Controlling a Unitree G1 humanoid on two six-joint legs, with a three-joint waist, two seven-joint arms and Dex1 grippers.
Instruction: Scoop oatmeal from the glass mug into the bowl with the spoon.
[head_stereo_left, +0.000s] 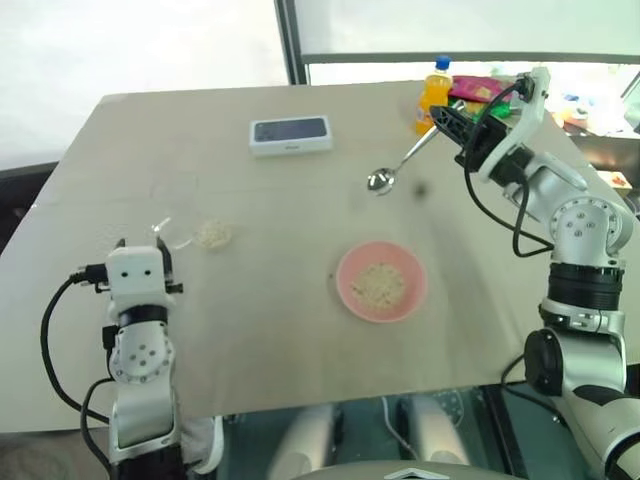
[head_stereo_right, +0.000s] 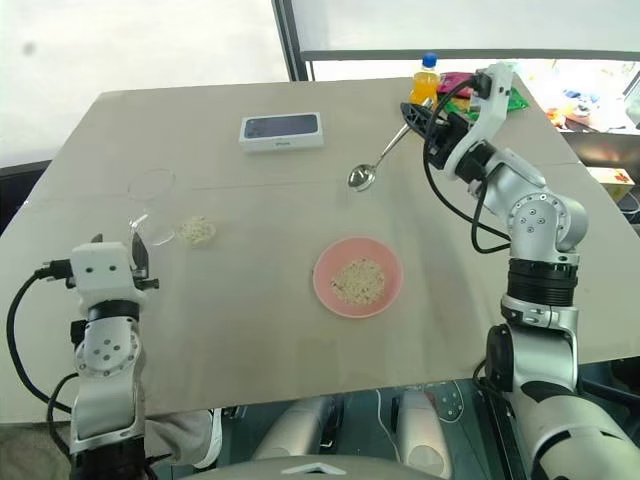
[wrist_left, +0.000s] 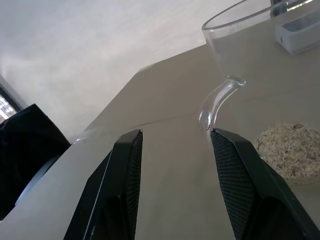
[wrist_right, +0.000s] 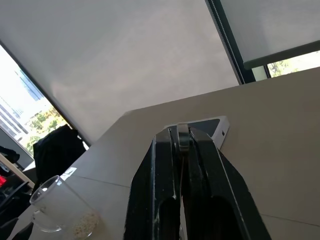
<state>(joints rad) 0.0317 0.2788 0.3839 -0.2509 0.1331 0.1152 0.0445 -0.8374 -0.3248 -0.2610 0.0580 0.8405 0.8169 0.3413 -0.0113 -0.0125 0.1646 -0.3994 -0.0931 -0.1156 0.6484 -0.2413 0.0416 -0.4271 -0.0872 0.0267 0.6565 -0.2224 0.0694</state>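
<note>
Right gripper (head_stereo_right: 412, 112) clamped on the spoon (head_stereo_right: 372, 165), held beyond the bowl (head_stereo_right: 357, 277); the wrist view shows left fingers (wrist_left: 122, 185) apart, beside the glass mug (wrist_left: 250, 50) handle

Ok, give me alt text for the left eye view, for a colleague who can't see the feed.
The right gripper holds a spoon above the far side of a beige table. A pink bowl of oatmeal sits in the middle. The left gripper, fingers apart, is beside a glass mug.
</note>
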